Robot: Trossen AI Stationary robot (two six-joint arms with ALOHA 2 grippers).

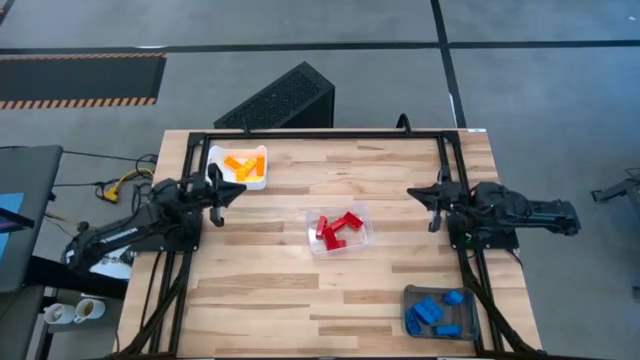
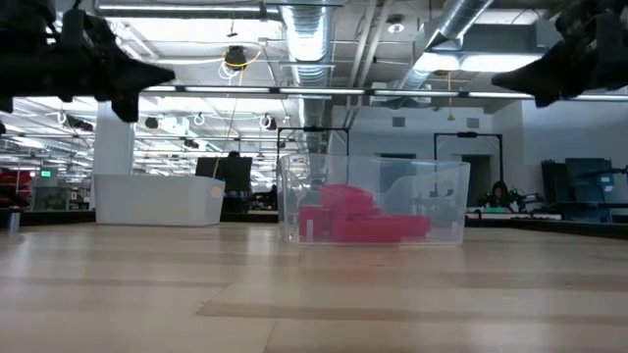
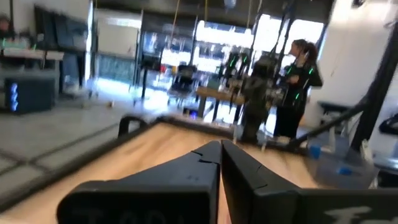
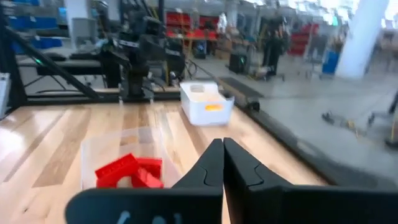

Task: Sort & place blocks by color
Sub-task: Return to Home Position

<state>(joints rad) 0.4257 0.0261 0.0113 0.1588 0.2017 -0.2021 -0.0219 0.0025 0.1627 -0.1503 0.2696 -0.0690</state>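
Note:
The blocks lie sorted in three containers. Several orange ones (image 1: 243, 165) fill a white tray (image 1: 262, 182) at the far left. Several red ones (image 1: 338, 229) sit in a clear tub (image 1: 362, 215) at the table's middle. Several blue ones (image 1: 433, 311) rest in a grey tray (image 1: 470, 318) at the near right. My left gripper (image 1: 236, 190) hovers shut just near of the white tray, at the left edge. My right gripper (image 1: 414, 193) hovers shut at the right edge. Neither holds anything.
A black frame (image 1: 320, 135) runs along the table's far edge and down both sides. Bare wood lies between the three containers. People stand in the room (image 3: 298, 81) beyond the table.

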